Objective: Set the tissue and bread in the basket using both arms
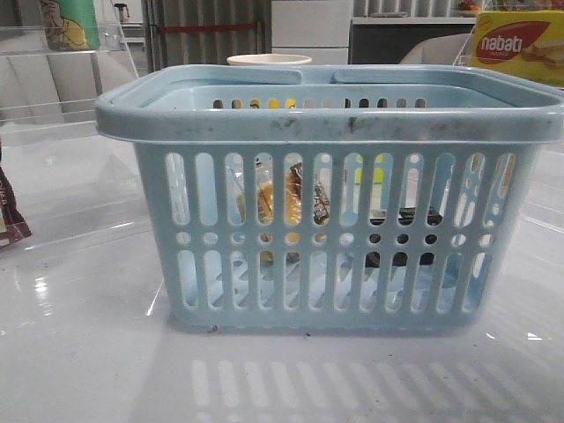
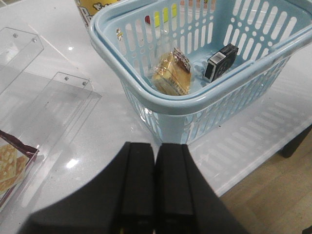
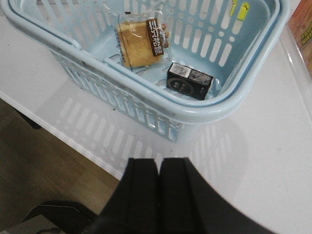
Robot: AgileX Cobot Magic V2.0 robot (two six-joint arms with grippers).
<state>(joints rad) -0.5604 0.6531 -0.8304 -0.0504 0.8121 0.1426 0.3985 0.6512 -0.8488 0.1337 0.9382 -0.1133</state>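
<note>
The light-blue basket (image 1: 328, 115) stands in the middle of the white table. Inside it lies the bread (image 2: 171, 75) in its clear packet with a dark label strip, also seen through the slots as bread (image 1: 280, 196) and from the right as bread (image 3: 140, 41). Beside it on the basket floor lies the tissue (image 2: 220, 62), a flat black pack with a paler end, tissue (image 3: 189, 80). My left gripper (image 2: 155, 148) is shut and empty, back from the basket's left corner. My right gripper (image 3: 159, 163) is shut and empty near the table's front edge. Neither gripper shows in the front view.
Clear acrylic stands (image 2: 53, 105) lie left of the basket, with a dark snack wrapper (image 2: 12, 158) beside them. A yellow-and-red nabati box (image 1: 518, 44) sits at the back right, a yellow can (image 2: 90, 9) behind the basket. The table edge (image 3: 63, 136) drops to wooden floor.
</note>
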